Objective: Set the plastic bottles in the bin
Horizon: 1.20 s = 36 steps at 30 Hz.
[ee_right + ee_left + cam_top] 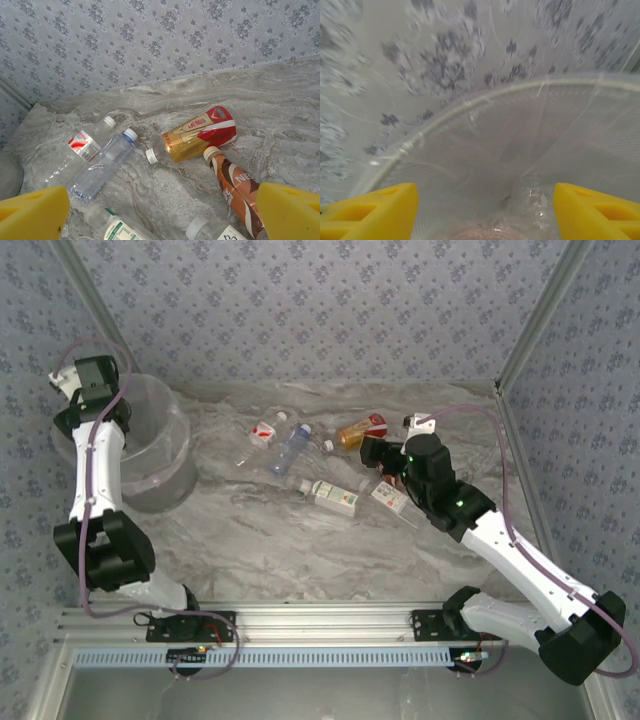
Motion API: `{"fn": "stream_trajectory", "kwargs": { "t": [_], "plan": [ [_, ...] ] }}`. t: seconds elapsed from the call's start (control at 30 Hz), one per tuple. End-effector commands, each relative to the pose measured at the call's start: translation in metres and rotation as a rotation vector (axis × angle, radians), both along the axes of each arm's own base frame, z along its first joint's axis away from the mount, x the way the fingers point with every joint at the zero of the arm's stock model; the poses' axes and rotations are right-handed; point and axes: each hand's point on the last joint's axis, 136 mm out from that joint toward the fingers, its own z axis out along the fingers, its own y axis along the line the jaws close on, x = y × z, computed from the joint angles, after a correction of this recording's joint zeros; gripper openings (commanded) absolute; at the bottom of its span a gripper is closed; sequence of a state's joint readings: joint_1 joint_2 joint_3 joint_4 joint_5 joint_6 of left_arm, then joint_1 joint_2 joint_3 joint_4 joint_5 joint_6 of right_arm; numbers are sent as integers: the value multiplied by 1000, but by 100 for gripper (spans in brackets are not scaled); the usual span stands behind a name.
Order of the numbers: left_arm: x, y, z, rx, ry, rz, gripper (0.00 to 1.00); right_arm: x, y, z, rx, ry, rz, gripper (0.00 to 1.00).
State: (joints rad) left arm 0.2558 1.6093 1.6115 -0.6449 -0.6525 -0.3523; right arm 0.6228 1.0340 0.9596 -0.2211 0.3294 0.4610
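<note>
The bin (pixel 168 455) stands at the far left, and my left gripper (pixel 100 400) hangs over its left rim. In the left wrist view the yellow fingers (pixel 375 210) stand wide apart above the bin's rim (pixel 470 103), open; a clear crinkled bottle (pixel 540 200) shows low inside the bin. My right gripper (pixel 162 215) is open above the plastic bottles lying on the table: a red-labelled clear one (pixel 80 147), a bluish one (pixel 102 165), a gold-and-red one (pixel 197 132), a brown one (pixel 237 192) and a white-green one (pixel 117 230). From above, that gripper (pixel 378 462) sits just right of the cluster.
The marble-patterned table (pixel 280 540) is walled with patterned panels at the back and both sides. Another white-capped bottle (pixel 210 231) lies at the lower edge of the right wrist view. The near half of the table has free room.
</note>
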Motion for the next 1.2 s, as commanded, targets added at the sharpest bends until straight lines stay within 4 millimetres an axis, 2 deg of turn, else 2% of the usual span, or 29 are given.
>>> {"fn": "stream_trajectory", "kwargs": {
  "t": [0.0,0.1,0.2,0.37,0.5,0.8,0.97,1.07,1.17],
  "plan": [
    [0,5,-9,-35,44,52,78,-6,-8,-6,-13,18,-34,98],
    [5,7,-18,-58,107,67,87,-9,-10,-8,-16,22,-39,98],
    [12,5,-16,-66,128,56,90,-11,-12,-8,-19,21,-43,98],
    [27,-16,11,-67,70,-44,94,-11,-14,-15,-34,33,-55,98],
    [35,-44,31,-119,-13,-157,97,-8,-13,-28,-70,71,-55,98],
    [43,-116,64,-305,-232,-445,99,-5,-11,-89,-199,258,43,100],
    [39,-158,86,-429,-386,-636,100,-13,-27,-134,-246,467,106,100],
    [31,-180,96,-499,-470,-736,99,-19,-44,-154,-266,572,94,100],
    [24,-201,103,-576,-534,-824,99,-22,-52,-165,-221,625,113,100]
  ]
}}
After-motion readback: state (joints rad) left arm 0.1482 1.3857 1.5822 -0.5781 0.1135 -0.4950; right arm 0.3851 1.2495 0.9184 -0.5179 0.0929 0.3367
